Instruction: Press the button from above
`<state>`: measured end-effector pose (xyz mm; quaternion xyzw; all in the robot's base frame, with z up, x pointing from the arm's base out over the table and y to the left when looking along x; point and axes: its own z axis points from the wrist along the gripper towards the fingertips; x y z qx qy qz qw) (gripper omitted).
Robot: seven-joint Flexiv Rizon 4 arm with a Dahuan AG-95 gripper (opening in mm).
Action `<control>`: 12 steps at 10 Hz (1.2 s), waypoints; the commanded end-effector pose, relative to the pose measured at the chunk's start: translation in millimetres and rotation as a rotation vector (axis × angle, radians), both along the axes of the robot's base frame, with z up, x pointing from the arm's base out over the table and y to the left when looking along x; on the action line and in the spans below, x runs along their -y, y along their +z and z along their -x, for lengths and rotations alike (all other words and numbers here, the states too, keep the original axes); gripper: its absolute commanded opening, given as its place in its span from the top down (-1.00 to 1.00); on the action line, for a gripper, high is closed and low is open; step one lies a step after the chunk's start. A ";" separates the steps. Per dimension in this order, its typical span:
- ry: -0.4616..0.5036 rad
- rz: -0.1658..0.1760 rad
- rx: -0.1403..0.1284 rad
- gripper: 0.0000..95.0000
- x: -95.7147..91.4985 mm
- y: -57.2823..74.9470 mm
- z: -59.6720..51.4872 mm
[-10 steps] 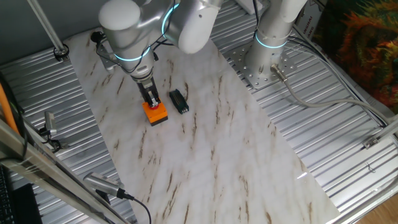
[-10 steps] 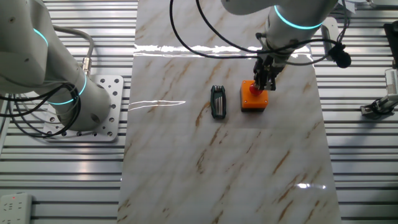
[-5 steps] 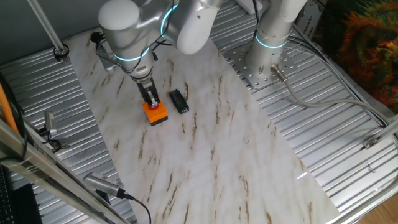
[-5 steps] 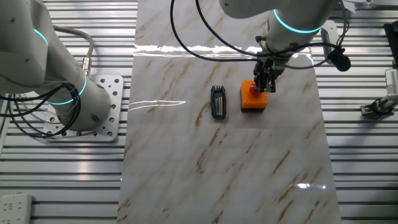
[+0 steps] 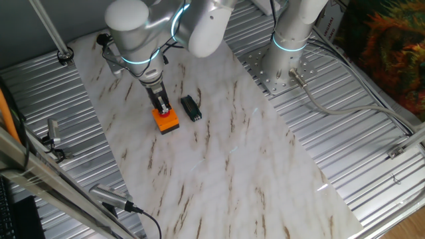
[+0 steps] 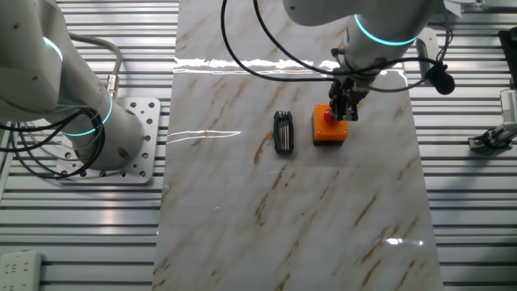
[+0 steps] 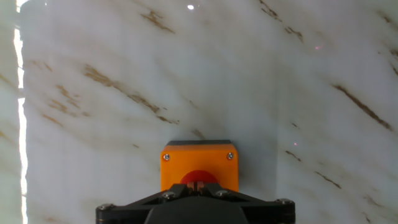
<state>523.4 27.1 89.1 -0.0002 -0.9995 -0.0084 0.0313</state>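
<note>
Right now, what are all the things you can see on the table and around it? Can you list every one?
button: one, red, on top of the orange box, under the gripper's tips.
orange box: one, orange, square, on the marble sheet beside the black block.
black block: one, black, small rectangle, lying flat next to the orange box, apart from it.
marble sheet: one, white with brown veins, laid over the table.
table: one, ribbed silver metal, under everything.
robot arm: two, white and grey with glowing teal rings, one reaching over the sheet, the other at the side.
gripper: one, black, pointing down onto the button.
</note>
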 end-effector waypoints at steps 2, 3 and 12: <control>0.002 -0.021 0.000 1.00 -1.0 -5.4 0.4; 0.005 -0.013 -0.005 1.00 -1.2 3.0 1.7; 0.031 -0.031 -0.017 1.00 4.6 29.6 4.7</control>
